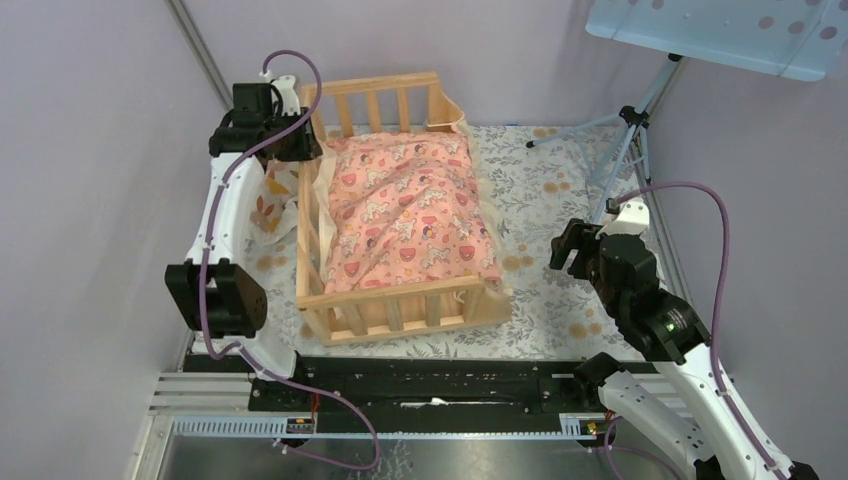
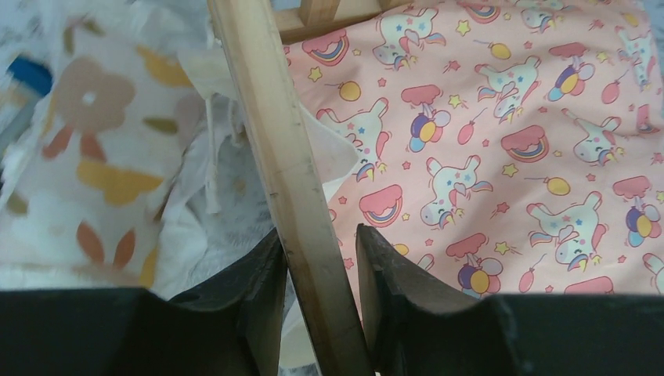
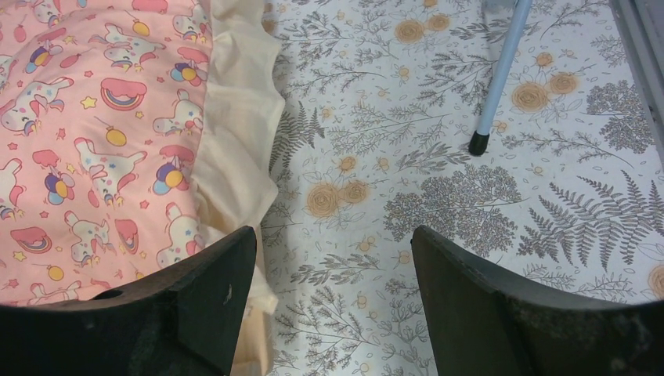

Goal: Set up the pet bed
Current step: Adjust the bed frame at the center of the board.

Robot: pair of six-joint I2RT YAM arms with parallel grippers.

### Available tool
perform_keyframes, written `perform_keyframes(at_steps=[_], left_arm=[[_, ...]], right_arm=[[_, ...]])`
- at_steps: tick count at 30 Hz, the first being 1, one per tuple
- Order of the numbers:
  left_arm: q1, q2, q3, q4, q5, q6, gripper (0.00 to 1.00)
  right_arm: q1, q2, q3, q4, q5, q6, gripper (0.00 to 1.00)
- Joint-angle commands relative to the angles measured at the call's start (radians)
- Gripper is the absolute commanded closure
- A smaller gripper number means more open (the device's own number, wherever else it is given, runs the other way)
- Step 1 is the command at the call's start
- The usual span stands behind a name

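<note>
The pet bed point(image 1: 400, 300) is a light wooden slatted frame in the middle of the floral mat. A pink unicorn-print cushion point(image 1: 410, 210) with a cream ruffle lies inside it. My left gripper point(image 1: 300, 140) is at the bed's far left corner and straddles the left top rail point(image 2: 274, 141). The left finger point(image 2: 262, 274) touches the wood, and a narrow gap shows by the right finger point(image 2: 384, 266). My right gripper point(image 1: 562, 250) hovers open over the mat to the right of the bed, with nothing between its fingers point(image 3: 219, 298). The cushion's ruffle point(image 3: 235, 133) lies just to its left.
A small cream pillow with orange leaf prints point(image 1: 272, 205) sits outside the bed's left rail, under my left arm. A tripod point(image 1: 625, 140) stands at the back right, one foot point(image 3: 478, 145) on the floral mat point(image 1: 560, 200). Purple walls close in on both sides.
</note>
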Motion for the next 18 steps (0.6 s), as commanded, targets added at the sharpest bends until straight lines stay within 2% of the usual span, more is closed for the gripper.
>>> perform_keyframes(at_steps=[1,10,18], left_arm=[[-0.031,0.035,0.091,0.160,0.379,0.155,1.00],[-0.140,0.224,0.260,0.188,0.450,0.315,1.00],[-0.153,0.419,0.463,0.352,0.457,0.278,1.00]], right_arm=[[-0.005,-0.007,0.013,-0.013,0.051,-0.015,0.20],[-0.005,0.019,0.013,-0.013,0.032,-0.005,0.20],[-0.006,0.017,0.003,-0.039,0.005,0.031,0.20]])
